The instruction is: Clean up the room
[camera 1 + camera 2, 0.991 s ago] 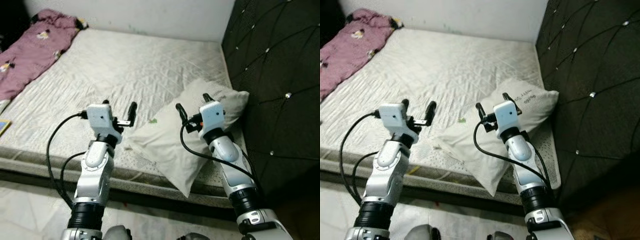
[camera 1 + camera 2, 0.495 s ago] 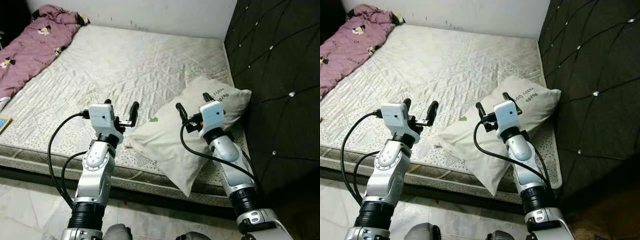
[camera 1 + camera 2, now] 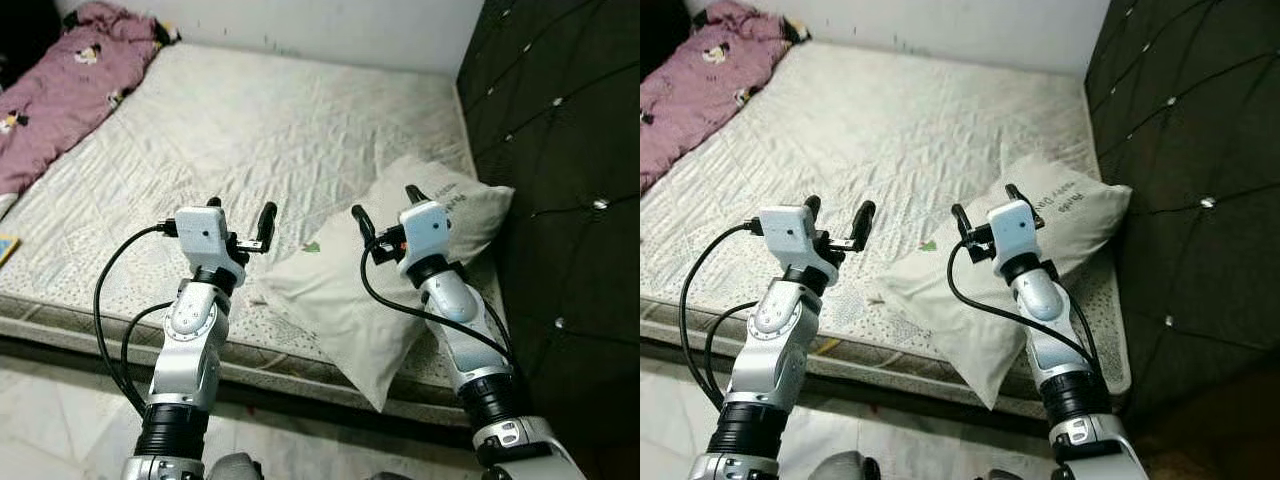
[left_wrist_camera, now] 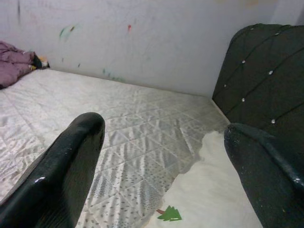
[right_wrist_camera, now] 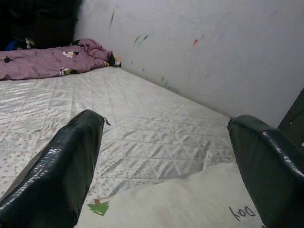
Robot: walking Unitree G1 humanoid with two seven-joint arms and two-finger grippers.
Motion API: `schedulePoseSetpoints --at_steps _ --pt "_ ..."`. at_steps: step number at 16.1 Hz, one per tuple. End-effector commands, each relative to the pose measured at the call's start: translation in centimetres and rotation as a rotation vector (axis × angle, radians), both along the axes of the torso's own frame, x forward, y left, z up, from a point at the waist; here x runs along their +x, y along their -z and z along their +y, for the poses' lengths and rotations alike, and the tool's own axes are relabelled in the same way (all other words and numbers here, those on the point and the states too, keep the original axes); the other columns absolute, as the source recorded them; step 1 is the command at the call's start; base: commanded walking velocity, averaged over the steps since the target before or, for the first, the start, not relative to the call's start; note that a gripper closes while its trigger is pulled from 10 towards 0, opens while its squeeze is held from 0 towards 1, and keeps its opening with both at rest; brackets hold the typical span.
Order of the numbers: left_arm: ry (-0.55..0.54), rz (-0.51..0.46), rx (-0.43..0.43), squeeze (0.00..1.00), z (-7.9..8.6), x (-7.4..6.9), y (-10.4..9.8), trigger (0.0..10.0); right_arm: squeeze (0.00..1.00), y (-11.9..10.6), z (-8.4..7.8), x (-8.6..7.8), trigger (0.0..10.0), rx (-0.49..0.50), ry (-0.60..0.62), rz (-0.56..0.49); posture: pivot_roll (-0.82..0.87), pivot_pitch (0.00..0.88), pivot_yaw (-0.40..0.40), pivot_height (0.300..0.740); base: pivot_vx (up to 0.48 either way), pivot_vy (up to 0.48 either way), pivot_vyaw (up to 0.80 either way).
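My left end effector (image 3: 240, 222) and right end effector (image 3: 387, 213) gape wide, the left one above the mattress and the right one above the pillow (image 3: 340, 290) at the mattress's (image 3: 250, 130) headboard-side edge.

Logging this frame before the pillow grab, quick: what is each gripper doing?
Left gripper: open, holding nothing, raised over the mattress edge.
Right gripper: open, holding nothing, raised above the pillow.
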State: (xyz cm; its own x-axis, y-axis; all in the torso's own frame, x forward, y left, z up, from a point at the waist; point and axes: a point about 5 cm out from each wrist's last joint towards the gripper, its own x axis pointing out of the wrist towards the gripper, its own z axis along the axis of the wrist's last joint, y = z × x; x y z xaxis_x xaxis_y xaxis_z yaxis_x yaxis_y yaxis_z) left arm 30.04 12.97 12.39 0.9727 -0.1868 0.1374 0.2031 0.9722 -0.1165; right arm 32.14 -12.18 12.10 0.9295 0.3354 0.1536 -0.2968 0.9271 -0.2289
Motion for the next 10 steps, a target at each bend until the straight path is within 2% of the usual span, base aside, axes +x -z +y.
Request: schedulePoseSetpoints --at_steps 1,6,10 --pt "0.009 0.0 -0.002 0.0 0.0 0.1 -0.06 10.0 0.0 0.17 -0.21 0.15 10.0 -0.001 0.005 0.015 0.0 0.0 -0.023 0.74 0.274 0.0 0.0" --pt "0.01 0.005 0.001 0.0 0.0 0.13 0.02 10.0 0.0 0.19 -0.21 0.16 10.0 0.002 0.006 0.016 0.0 0.0 -0.022 0.74 0.0 0.0 0.0" --pt "0.011 0.008 0.001 0.0 0.0 0.15 0.07 10.0 0.0 0.29 -0.33 0.26 10.0 0.006 0.015 0.028 0.0 0.0 -0.022 0.74 0.0 0.0 -0.8"
